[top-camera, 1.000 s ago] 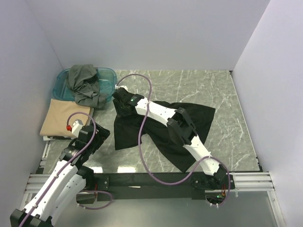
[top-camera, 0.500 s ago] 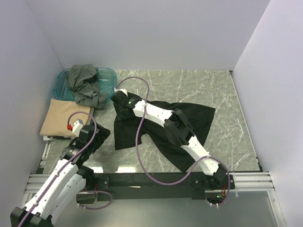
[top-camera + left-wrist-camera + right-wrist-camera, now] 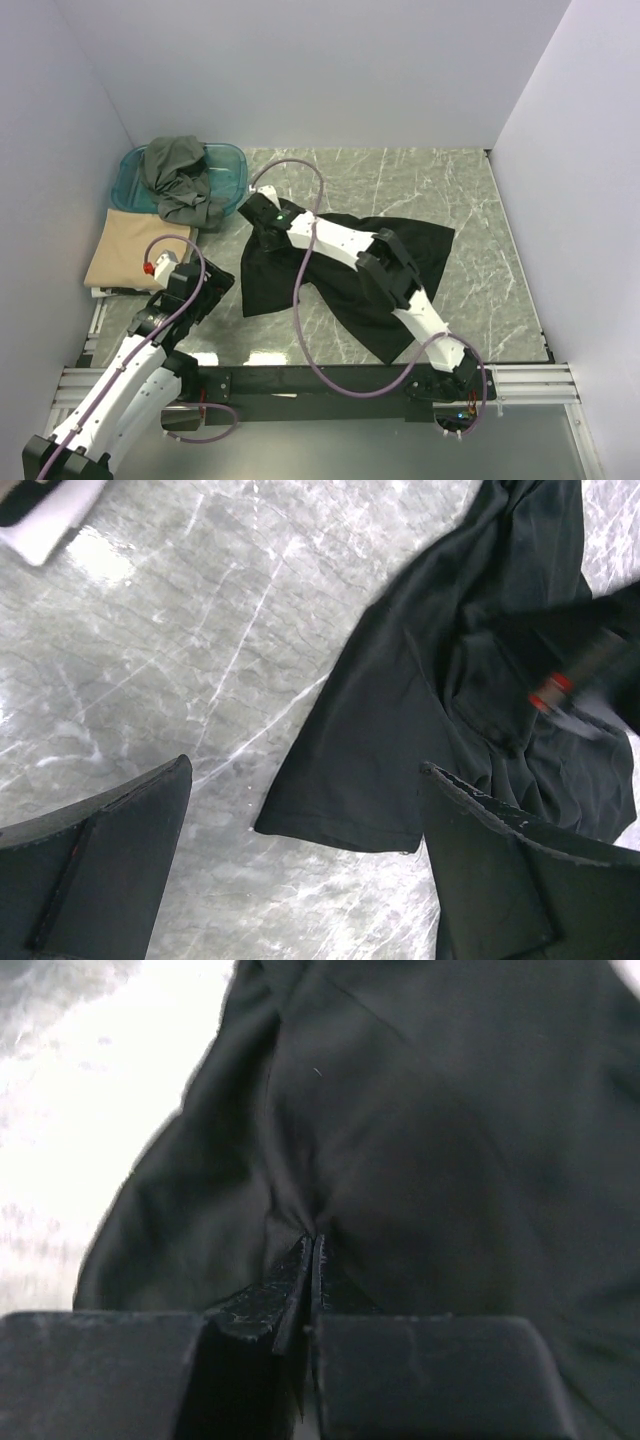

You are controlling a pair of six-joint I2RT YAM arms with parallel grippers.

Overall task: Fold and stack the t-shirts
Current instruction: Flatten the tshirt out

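Top external shows the tan shirt (image 3: 135,250) folded at far left, with the grey-olive shirt (image 3: 178,180) heaped in the teal tub (image 3: 232,165) behind it. The left gripper (image 3: 212,285) hangs with jaws apart beside the black shirt (image 3: 270,285), which is spread at centre. The right gripper (image 3: 262,222) is clamped on its upper-left cloth.

The black t-shirt (image 3: 340,290) in the middle of the top view is soft matt cloth, creased into shallow folds. Close up in the right wrist view it looks fine-woven and dull. The tan t-shirt (image 3: 135,248) at the left is smooth matt cloth, and the grey-olive t-shirt (image 3: 178,180) at the upper left is rumpled cloth. The tub (image 3: 230,165) beneath it is glossy, translucent teal plastic. The table (image 3: 420,180) looks like polished, veined grey marble and throws white glare in the left wrist view. The fingers (image 3: 510,880) of the left gripper (image 3: 305,768) are matt black with scuffed, chipped edges, possibly rubber-faced. The arm shells (image 3: 330,238) are glossy white plastic. The rail (image 3: 530,378) at the bottom is bare ribbed metal.
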